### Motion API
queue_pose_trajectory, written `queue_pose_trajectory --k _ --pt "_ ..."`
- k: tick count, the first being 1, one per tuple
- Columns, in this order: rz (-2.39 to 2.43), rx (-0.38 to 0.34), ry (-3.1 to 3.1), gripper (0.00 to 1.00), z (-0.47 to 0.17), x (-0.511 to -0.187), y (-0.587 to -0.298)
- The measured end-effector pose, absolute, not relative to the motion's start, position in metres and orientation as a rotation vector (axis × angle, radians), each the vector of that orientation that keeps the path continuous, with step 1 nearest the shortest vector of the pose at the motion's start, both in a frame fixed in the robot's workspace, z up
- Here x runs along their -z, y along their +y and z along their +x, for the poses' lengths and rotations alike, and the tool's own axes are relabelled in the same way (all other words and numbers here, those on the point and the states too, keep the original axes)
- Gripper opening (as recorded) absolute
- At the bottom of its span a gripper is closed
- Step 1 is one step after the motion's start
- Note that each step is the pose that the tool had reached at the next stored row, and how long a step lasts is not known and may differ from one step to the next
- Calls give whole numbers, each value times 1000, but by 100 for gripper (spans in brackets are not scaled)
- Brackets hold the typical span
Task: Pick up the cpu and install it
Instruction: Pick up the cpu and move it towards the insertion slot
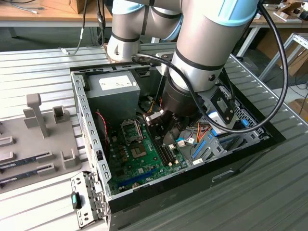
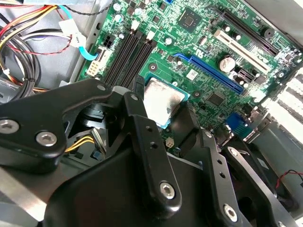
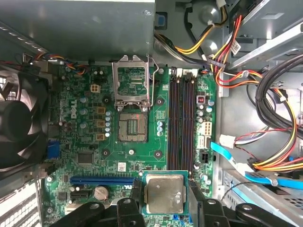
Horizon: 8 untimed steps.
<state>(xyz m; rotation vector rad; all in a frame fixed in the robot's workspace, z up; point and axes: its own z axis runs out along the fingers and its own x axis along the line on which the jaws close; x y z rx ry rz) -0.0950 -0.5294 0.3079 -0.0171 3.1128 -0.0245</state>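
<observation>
**A:** Where is the chip?

**B:** The small square cpu with a silver-grey metal top and green rim (image 3: 164, 193) is pinched by two opposite edges in the black two-fingered gripper (image 3: 164, 199). It hangs over the green motherboard (image 3: 142, 158), apart from the open square socket (image 3: 130, 126).

**A:** What might go wrong?

**B:** Probably a tilt or slip in so narrow a pinch. A cpu set down skewed could bend the socket's contacts.

**A:** Anything in the way?

**B:** The hinged metal socket frame (image 3: 132, 78) stands raised just beyond the socket. Long black memory slots (image 3: 182, 118) run beside it. Yellow, red and orange cables (image 3: 222, 40) hang near and could snag the arm.
</observation>
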Motion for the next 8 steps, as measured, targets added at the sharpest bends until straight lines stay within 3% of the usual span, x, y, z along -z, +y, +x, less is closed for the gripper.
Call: queue_pose_trajectory --k 8 --pt "-17 26 3113 47 -95 -304 -529"
